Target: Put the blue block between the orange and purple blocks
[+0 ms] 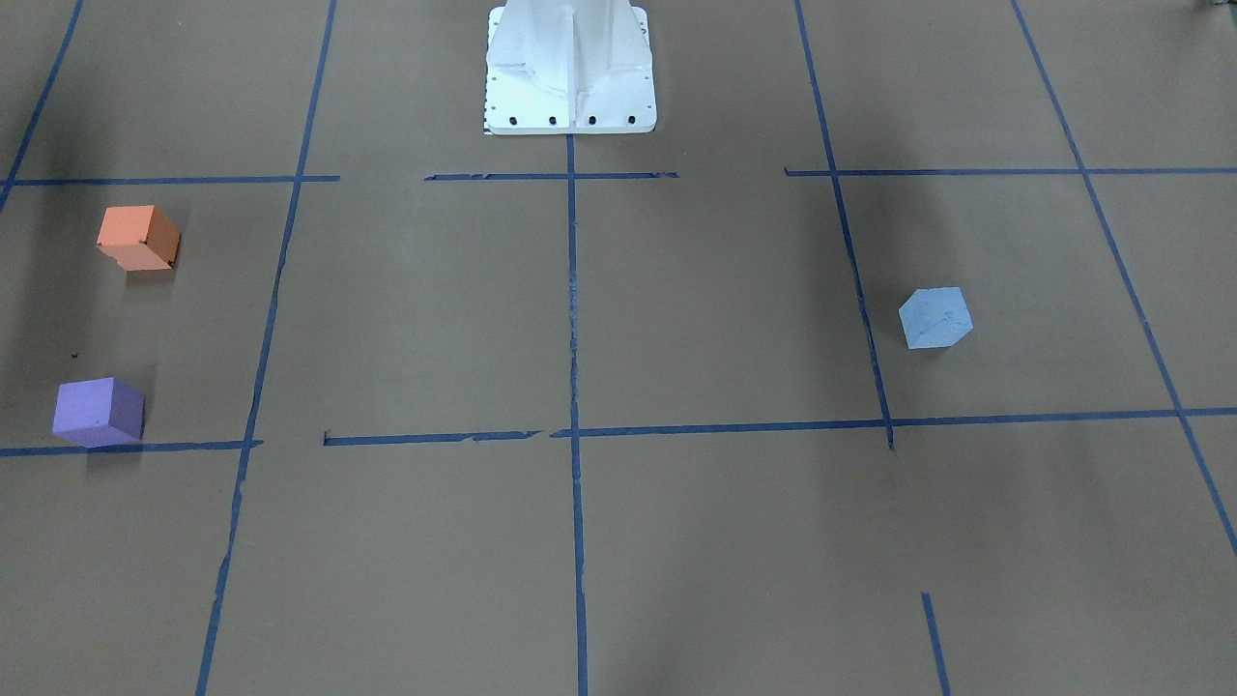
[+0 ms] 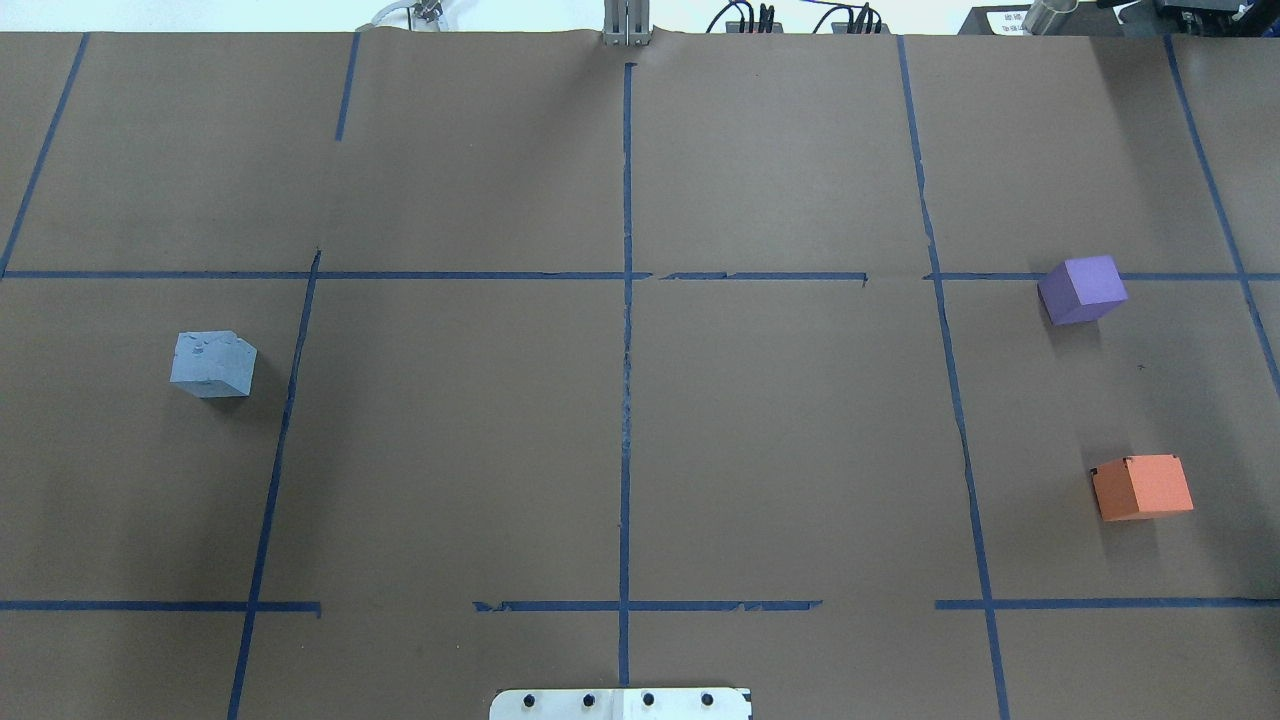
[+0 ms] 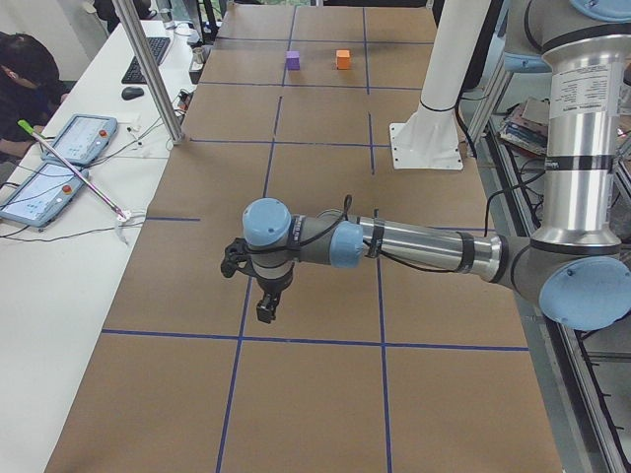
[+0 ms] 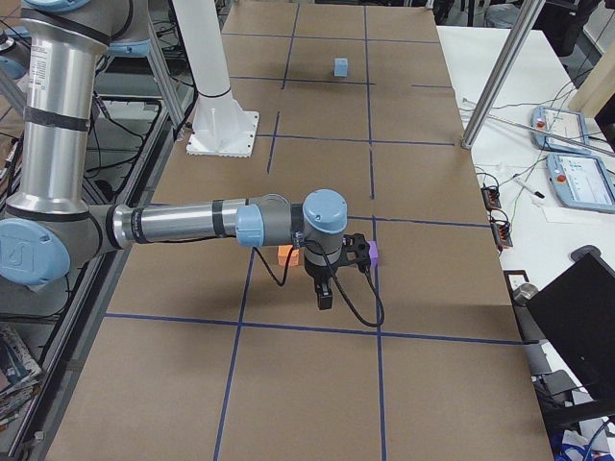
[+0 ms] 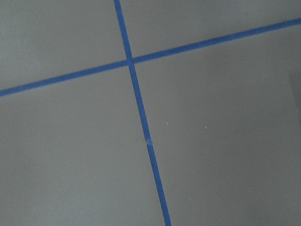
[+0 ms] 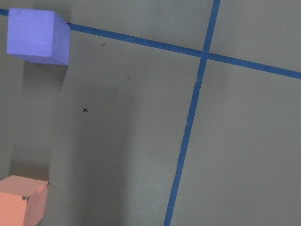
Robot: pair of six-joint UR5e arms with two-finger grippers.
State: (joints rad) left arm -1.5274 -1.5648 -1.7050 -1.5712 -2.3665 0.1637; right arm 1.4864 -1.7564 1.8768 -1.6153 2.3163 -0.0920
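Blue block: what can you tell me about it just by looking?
The blue block is a pale blue-grey cube, matte, its top face scuffed and chipped. It sits flat on the brown table paper on the robot's left side, squared up with the blue tape line beside it. Only the paper touches it.

The overhead camera is looking forward and down on the tabletop (image 2: 450,470) from behind the robot's base (image 2: 620,703); the front-facing one is looking back steeply. Side cameras are looking along it from each end. Wrist cameras are looking down close, the right sharing the purple block (image 6: 37,36) with the overhead.
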